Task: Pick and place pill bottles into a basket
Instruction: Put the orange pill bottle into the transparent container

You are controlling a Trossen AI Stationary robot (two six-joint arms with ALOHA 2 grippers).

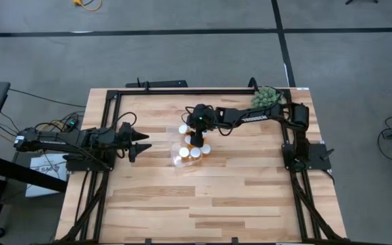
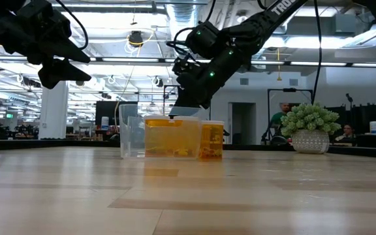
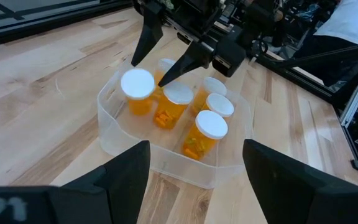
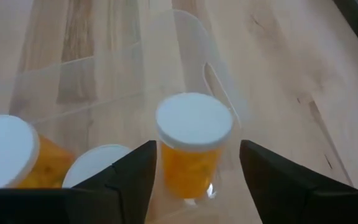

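At far left of the high view, the left gripper [image 1: 143, 144] waits with its fingers spread and empty, aimed at the basket [image 1: 176, 160] near frame centre. That basket is a clear, thin-walled plastic bin, rectangular with cut corners, nearly lost against the pale wood table [image 1: 209, 204]. Inside stand several bottles [image 3: 178, 104]: smooth orange translucent cylinders with flat round white caps, pills showing through the walls. Right of them in the same view, the right gripper [image 1: 194, 136] hangs over the basket's far side with its fingers parted and nothing between them. Its wrist view shows one bottle [image 4: 193, 149] standing just inside the basket's wall, centred between the fingers [image 4: 129, 180]. Judging from this, the step in hand is picking that bottle; the next move calls for a descent around the cap, a firm close on slick plastic, then a lift over the wall. At upper right, a spiky green plant [image 1: 267, 96] stands well apart.
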